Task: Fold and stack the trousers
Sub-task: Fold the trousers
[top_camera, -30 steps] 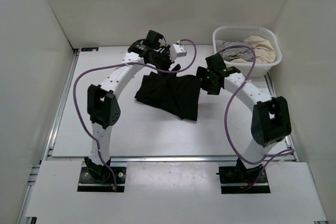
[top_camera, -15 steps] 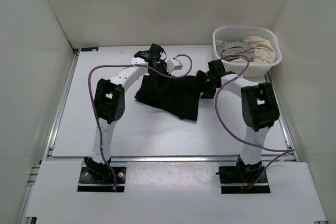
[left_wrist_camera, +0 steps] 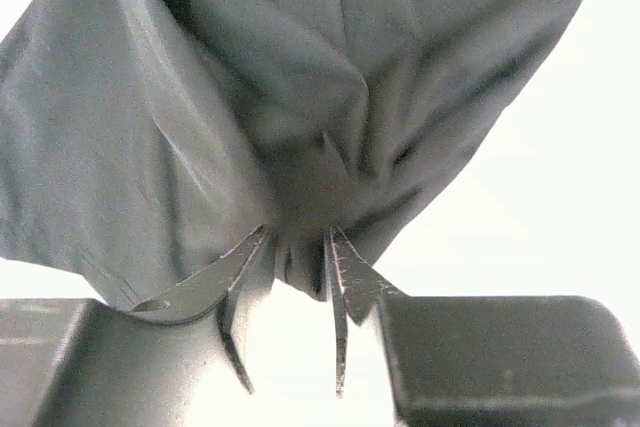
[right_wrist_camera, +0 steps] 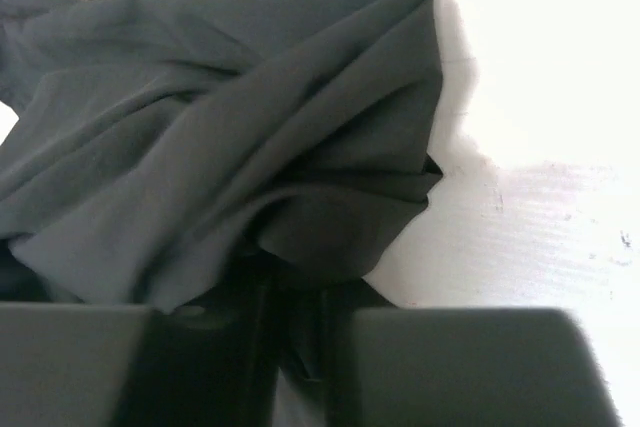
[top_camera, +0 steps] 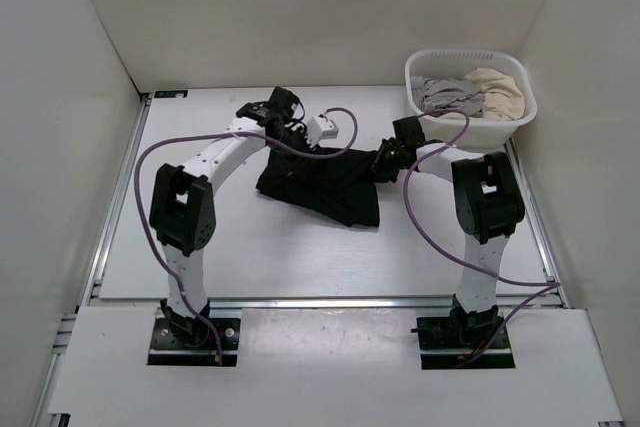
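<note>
at mid-desk [top_camera: 200, 237] | black trousers [top_camera: 320, 185] lie rumpled (far edge strung between both arms) | we see left fingers [left_wrist_camera: 340, 265] pinching bunched cloth | right fingers [top_camera: 382, 161] clamped on the right corner

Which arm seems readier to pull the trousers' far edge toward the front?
Probably left: the left gripper is shut on the trousers at their far edge; the right gripper holds their right side.

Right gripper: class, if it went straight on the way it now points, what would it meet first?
The trousers: the right gripper has their bunched black fabric between its fingers, with more folds straight ahead. Depth beyond them is unclear.
</note>
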You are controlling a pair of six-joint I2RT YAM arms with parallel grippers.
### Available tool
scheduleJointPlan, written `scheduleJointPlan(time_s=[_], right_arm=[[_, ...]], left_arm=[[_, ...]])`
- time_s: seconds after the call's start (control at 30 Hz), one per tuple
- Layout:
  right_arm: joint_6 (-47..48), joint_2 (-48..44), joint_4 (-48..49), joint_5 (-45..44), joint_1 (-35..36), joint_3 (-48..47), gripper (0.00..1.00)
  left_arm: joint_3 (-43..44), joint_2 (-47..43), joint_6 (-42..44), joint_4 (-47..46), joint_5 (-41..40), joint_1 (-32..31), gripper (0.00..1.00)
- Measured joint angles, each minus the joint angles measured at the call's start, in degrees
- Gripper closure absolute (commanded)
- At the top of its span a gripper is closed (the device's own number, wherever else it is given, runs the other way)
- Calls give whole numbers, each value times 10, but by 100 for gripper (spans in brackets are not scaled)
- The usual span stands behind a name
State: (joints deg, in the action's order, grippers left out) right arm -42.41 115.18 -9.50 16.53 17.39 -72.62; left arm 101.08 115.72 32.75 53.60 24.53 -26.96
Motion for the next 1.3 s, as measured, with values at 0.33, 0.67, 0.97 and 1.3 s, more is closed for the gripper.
scheduleJointPlan(time_s=[0.33, 0.67, 0.97, 1.3], right_arm=[[-10, 1, 0, -1, 0, 1, 88], [-4, 1, -9, -3, 7, 0, 75], [5, 0, -12, -5, 9, 0, 70], [0, -4, -14, 5, 10, -3, 35]], left_arm=[[-211, -135, 39, 2, -10, 14, 81], [-193, -129, 66, 40, 18, 28, 34], [-85, -64, 120, -17, -17, -11, 0], [-26, 48, 134, -33, -50, -20, 50]])
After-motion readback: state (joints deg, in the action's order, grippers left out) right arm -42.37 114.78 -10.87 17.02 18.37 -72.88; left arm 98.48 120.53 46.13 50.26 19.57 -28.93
